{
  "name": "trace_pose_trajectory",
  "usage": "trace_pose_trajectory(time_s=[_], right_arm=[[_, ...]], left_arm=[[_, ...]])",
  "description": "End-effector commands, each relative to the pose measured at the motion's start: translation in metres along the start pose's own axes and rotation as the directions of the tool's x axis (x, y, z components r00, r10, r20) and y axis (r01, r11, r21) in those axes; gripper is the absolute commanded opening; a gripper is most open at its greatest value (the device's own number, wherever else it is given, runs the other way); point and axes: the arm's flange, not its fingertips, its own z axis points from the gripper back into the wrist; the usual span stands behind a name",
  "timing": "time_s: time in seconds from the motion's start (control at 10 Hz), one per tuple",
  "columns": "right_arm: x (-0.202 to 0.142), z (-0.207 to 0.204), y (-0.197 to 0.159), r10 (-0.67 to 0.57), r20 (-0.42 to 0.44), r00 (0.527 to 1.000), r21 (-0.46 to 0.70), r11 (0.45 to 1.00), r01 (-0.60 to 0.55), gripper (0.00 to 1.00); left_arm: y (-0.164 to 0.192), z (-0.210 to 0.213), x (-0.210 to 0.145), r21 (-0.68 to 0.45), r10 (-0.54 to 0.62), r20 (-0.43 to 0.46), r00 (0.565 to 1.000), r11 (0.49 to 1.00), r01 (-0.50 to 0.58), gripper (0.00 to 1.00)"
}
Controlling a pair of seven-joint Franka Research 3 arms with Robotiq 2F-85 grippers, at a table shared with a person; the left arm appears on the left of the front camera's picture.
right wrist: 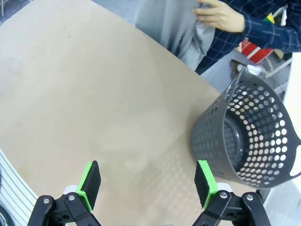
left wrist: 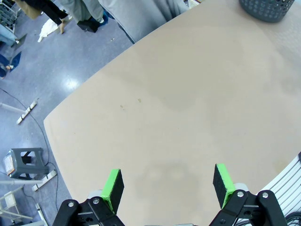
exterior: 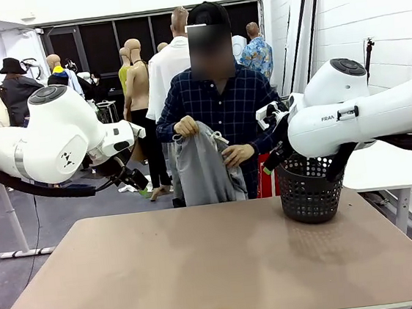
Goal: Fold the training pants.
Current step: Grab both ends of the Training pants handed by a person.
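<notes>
Fingers [left wrist: 113,189] of the left arm [exterior: 49,134] stand spread wide and empty above the bare tabletop [exterior: 203,265], while the right arm's [exterior: 356,113] fingers [right wrist: 89,182] are equally parted with nothing between them, hovering just beside a dark perforated laundry basket [right wrist: 225,136] set near the tabletop's far right corner. The training pants [exterior: 206,171], light grey with a white drawstring, are not on the tabletop. A person in a dark checked shirt at the far side holds them up, bunched and hanging, one hand [exterior: 185,127] at the waistband and the other hand [exterior: 237,153] lower on the cloth, apparently sorting them out so they can be laid flat within the robot's reach. Both white arms are raised and held back at either side, wrists angled down at the surface, a pose that seems meant to leave the middle free for the garment; folding has not begun
</notes>
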Motion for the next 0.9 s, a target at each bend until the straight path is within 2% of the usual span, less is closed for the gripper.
trace_pose_trajectory(time_s=[0.0, 0.8], right_arm=[[-0.0001, 0.0003, -0.0007, -0.002, 0.001, 1.0, 0.001, 1.0, 0.002, 1.0], [-0.0001, 0.0003, -0.0007, -0.002, 0.001, 1.0, 0.001, 1.0, 0.002, 1.0]], left_arm=[[0.0005, 0.0005, 0.0, -0.001, -0.01, 0.001, 1.0, 1.0, 0.01, 1.0], [0.0005, 0.0005, 0.0, -0.001, -0.01, 0.001, 1.0, 1.0, 0.01, 1.0]])
